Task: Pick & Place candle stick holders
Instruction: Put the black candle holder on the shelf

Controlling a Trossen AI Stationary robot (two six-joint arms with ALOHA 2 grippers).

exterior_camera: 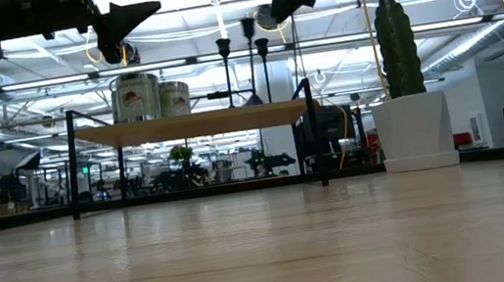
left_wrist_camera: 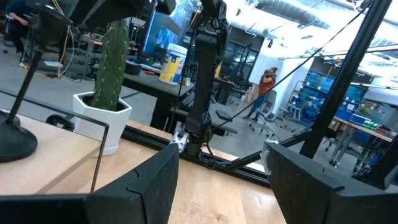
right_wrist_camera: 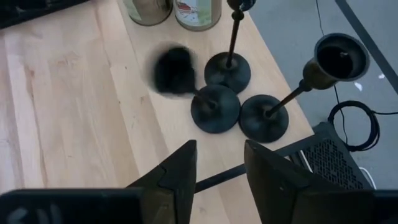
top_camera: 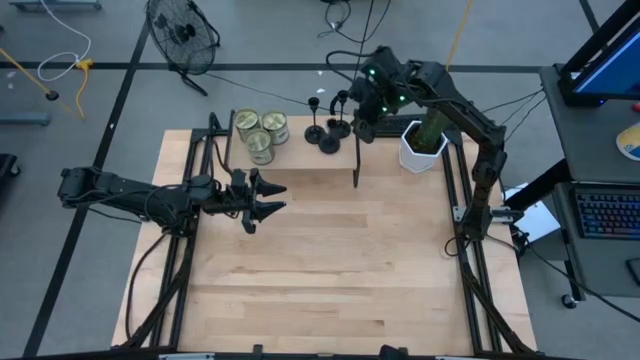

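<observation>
Below the right claw: three candle stick holders (right_wrist_camera: 214,107) are being seen standing upright on a raised wooden shelf (right_wrist_camera: 74,106), their round bases clustered and nearly touching.
Right gripper (right_wrist_camera: 217,163): it is being held above the cluster with its fingers parted and nothing between them; no holder is being touched.
Left gripper (top_camera: 262,197): it is being kept well away from the holders, over the bare table (top_camera: 330,260), fingers spread and empty.
Handling, as judged: the holders are appearing stiff, dark, metal-like and top-light, with a wide flat base and a thin stem; tipping is being judged the main risk, since a nudge to one base could be passed on to its neighbours.
Where to grip, as judged: the thin stem is being favoured, midway between base and cup, because the bases are lying too close together for fingers to be slipped around them; a smooth stem may be slippery, so a firm closure is being advised.
Metal cans (right_wrist_camera: 198,11): two are being seen beyond the holders from the claw; their contents cannot be told.
White pot (top_camera: 421,150): a green cactus (top_camera: 432,125) is being held in it, off to one side of the right claw.
</observation>
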